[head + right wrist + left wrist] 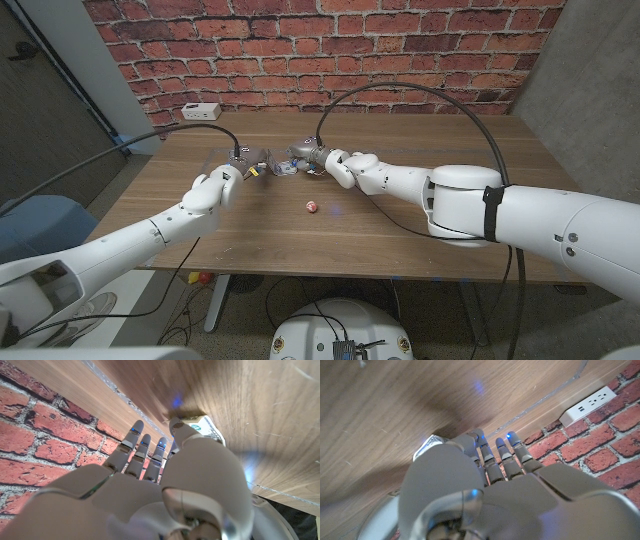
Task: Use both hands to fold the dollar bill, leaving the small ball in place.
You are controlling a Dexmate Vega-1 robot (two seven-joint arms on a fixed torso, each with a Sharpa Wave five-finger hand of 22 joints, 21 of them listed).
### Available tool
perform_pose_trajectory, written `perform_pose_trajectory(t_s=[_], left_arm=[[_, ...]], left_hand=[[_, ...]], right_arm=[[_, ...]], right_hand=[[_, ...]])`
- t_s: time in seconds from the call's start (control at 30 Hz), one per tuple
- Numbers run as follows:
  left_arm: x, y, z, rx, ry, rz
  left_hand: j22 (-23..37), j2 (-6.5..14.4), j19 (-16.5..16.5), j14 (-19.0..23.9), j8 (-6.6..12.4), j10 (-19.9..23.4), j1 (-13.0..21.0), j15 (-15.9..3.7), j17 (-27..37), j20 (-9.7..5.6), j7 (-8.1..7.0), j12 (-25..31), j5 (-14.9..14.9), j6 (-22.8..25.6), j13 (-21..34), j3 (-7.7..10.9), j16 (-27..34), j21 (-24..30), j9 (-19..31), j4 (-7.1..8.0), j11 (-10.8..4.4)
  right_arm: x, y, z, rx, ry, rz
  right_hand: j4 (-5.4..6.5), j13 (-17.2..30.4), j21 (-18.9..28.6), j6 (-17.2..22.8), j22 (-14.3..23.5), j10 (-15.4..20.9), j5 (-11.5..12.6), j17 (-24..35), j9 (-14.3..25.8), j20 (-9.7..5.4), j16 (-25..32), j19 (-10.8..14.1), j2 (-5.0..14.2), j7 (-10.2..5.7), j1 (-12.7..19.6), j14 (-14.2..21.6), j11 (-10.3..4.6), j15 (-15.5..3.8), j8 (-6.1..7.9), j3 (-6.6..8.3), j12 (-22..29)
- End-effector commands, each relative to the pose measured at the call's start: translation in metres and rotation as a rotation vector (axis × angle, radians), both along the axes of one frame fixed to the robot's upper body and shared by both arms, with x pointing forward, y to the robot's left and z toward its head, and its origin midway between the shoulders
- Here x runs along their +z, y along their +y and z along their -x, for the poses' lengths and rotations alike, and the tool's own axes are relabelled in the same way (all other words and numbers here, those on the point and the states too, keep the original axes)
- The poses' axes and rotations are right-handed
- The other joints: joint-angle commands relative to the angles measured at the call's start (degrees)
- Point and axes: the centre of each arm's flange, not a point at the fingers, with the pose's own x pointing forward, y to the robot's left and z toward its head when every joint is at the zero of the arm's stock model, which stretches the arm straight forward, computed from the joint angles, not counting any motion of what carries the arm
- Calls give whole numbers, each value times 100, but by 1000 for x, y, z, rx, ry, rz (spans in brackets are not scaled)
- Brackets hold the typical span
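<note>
We see a brick wall point(300, 50) behind the wooden table point(461, 260), which spans most of the head view; our two arms reach in to meet near its far middle. The left hand point(232, 170) and the right hand point(305, 158) stand close together, each at one end of the bill point(278, 166); the left wrist view shows a corner of the bill point(429, 445) under our left thumb, and the right wrist view shows its end point(207, 427) under our right thumb, so both hands pinch it. A white power strip point(201, 111) lies at the far left by the wall; the small pink ball point(311, 206) sits nearer than the bill, apart from both hands.
</note>
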Motion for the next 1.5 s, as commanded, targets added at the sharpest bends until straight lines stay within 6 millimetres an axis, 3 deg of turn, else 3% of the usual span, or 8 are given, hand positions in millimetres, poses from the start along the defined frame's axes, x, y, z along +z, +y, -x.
perform_pose_trajectory(t_s=[0.03, 0.43, 0.67, 0.8, 1.03, 1.13, 1.33, 1.5], left_arm=[[0, -15, -2, -178, 58, 137], [8, -21, 12, -321, 2, 260], [13, -22, 24, -357, -97, 260], [15, -26, 32, -269, -176, 116], [13, -25, 37, -225, -229, 49], [13, -24, 36, -186, -206, 27], [11, -19, 23, -79, -42, 36], [9, -15, 17, -8, 22, 33]], left_hand=[[-37, -60, 1, 127, 35, 296, 35, -606, -10, 99, 16, 60, -13, 342, -1, 13, -14, 69, 12, -8, 1], [-92, -120, 11, 533, -41, 548, -5, -506, -7, 203, 83, 31, 22, 628, -14, 175, 30, 114, 5, -10, -5], [-107, -126, 14, 841, -107, 692, -251, -344, 47, 233, 397, 7, 41, 771, 16, 153, 101, 150, 15, 124, 341], [-125, -334, 37, 1104, -103, 831, -579, -355, 45, 144, 488, 10, 67, 1002, 46, 73, 136, 156, 24, 138, 341], [-89, -407, 846, 2544, 49, 1441, -1386, -408, 257, 120, 773, 174, 141, 1611, 270, 108, 660, 481, 155, 200, 443], [-73, -445, 1059, 2567, -8, 1344, -1491, -424, 315, 96, 673, 134, 137, 1365, 330, 101, 691, 590, 187, 184, 433], [-40, -591, 2275, 2675, -177, 1091, -1888, -407, 111, -254, 687, -63, 187, 851, 437, 316, 496, 1280, 154, 78, 448], [-124, -605, 2457, 2362, -278, 870, -2129, -281, 68, -260, 785, -226, 196, 464, 380, 416, 256, 1333, 130, 155, 460]], right_arm=[[0, -1, 1, 15, -8, -5], [2, 0, 0, 6, -9, 2], [2, -1, 0, 7, -9, 3], [1, -1, 0, 9, -9, 2], [1, -1, 0, 10, -7, -2], [1, -1, 1, 12, -8, -2], [2, -1, 1, 25, -13, -8], [2, -3, 2, 40, -19, -12]], right_hand=[[-18, 5, -8, 70, 15, 41, -15, 34, 31, -6, -27, 8, 8, 31, -12, 55, 1, -721, 2, 35, -12], [-18, 5, -4, 85, 15, 45, -17, 40, 33, -5, -29, 16, 9, 29, -8, 64, 2, -721, -32, 39, -18], [-16, 6, -4, 102, 15, 48, -18, 43, 35, -7, -29, 16, 6, 36, -9, 75, 23, -724, -49, 40, -21], [-18, 6, -3, 100, 15, 57, -18, 45, 35, -7, -30, 18, 6, 37, -7, 77, 10, -723, -62, 42, -20], [-23, 6, -3, 122, 15, 67, -20, 50, 37, -11, -27, 19, 3, 47, 1, 79, 10, -724, -73, 38, -20], [-28, 6, -2, 123, 15, 61, -19, 51, 37, -12, -28, 20, 6, 47, 9, 80, 3, -724, -81, 42, -24], [-25, 6, 0, 132, 15, 63, -20, 55, 39, -12, -27, 24, 6, 46, 9, 85, -7, -723, -94, 40, -27], [-28, 6, 2, 142, 15, 66, -19, 54, 40, -14, -31, 29, 3, 48, 13, 90, -5, -725, -105, 45, -28]])
